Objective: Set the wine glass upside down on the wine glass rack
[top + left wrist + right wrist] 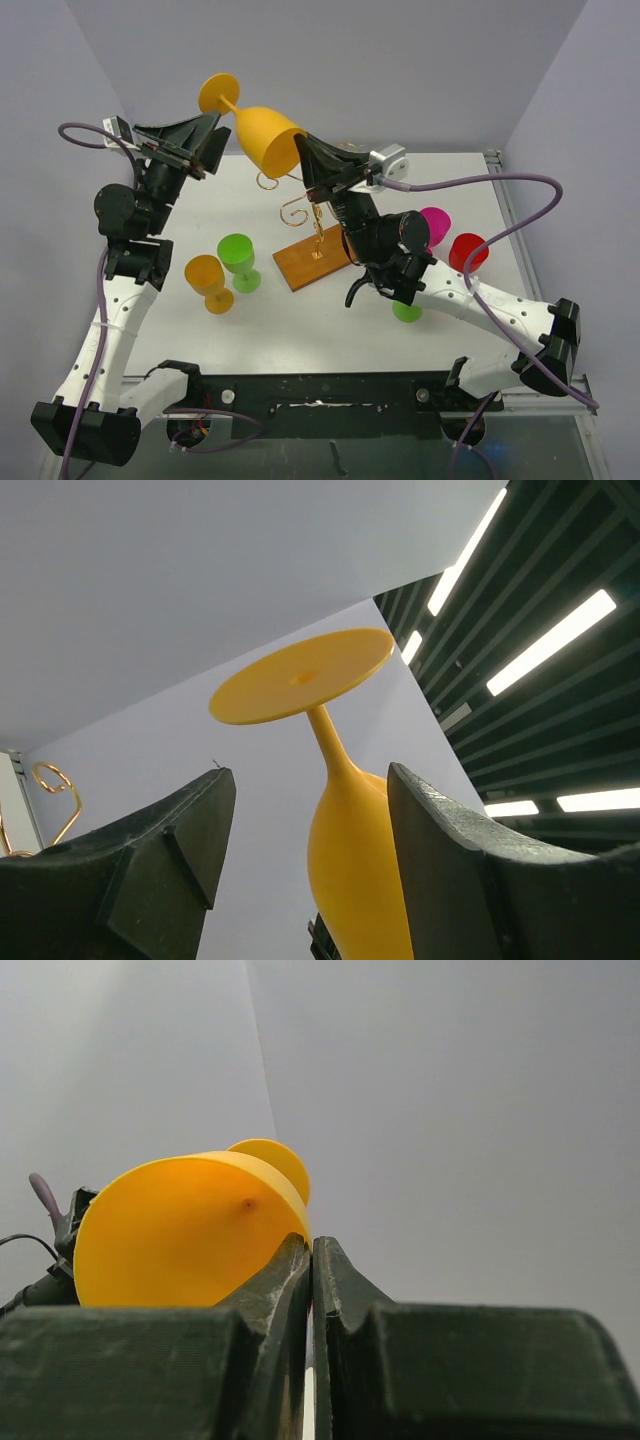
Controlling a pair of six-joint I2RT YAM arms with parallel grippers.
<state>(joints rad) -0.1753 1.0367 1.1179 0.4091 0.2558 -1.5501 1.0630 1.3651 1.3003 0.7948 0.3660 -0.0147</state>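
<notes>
Here we see the wine glass (268,135), an opaque orange-yellow piece with a flat round foot, a thin stem and a deep, smooth bowl. It is held in the air, off the desk (230,210), tilted so that the foot points up and to the left and the open mouth faces down towards the right tool (305,152). The right tool is clamped on the rim of the bowl. In the right wrist view its two fingers (275,1290) meet at the thin wall, and we look straight into the bowl. The left tool (208,150) stands with its jaws spread wide beside the stem. In the left wrist view the stem and the foot rise between its fingers (190,830), and we see no contact. In the top view the glass hangs just behind the gold wire arms of the wine glass rack (300,212), whose brown wooden base lies on the desk.
</notes>
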